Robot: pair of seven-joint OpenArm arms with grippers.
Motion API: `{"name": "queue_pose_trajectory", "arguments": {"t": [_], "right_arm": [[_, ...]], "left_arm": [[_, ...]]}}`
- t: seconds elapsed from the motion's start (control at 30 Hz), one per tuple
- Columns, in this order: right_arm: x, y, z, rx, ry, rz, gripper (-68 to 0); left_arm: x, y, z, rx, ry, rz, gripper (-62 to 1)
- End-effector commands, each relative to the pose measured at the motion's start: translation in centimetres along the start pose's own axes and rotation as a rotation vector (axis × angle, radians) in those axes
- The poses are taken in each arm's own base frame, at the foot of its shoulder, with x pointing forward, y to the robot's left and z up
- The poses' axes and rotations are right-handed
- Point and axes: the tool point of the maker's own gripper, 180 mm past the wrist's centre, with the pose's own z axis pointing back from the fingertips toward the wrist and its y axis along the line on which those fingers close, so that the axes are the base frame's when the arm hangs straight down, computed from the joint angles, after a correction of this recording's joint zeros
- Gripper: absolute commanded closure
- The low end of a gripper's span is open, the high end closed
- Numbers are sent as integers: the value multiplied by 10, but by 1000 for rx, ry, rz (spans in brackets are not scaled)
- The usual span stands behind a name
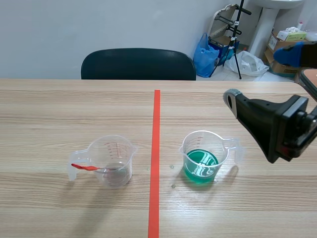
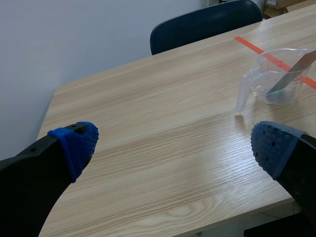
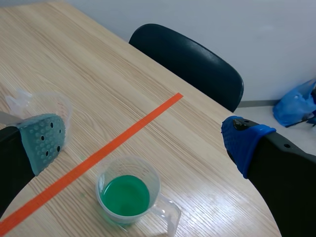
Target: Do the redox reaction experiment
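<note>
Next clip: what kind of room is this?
Probably an office or spare room serving as a makeshift lab: a wood-grain table with a dark chair behind it, cardboard boxes and a blue bag in the far corner, and a plastic jug of green liquid on the table.

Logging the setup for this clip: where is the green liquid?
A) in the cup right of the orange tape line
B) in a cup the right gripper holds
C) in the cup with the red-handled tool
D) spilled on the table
A: the green-filled cup stands on the table right of the tape line; the right gripper is open, empty.
</note>
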Motion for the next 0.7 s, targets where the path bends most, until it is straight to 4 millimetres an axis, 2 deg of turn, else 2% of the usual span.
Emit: {"name": "queue_pose_trajectory", "arguments": {"t": [0.0, 0.67], "right_arm": [[8, -4, -1, -6, -29, 7, -679], [7, -1, -1, 6, -22, 7, -679]], "left_arm": [[6, 2, -1, 8, -26, -4, -623], [6, 2, -2, 7, -26, -5, -623]]}}
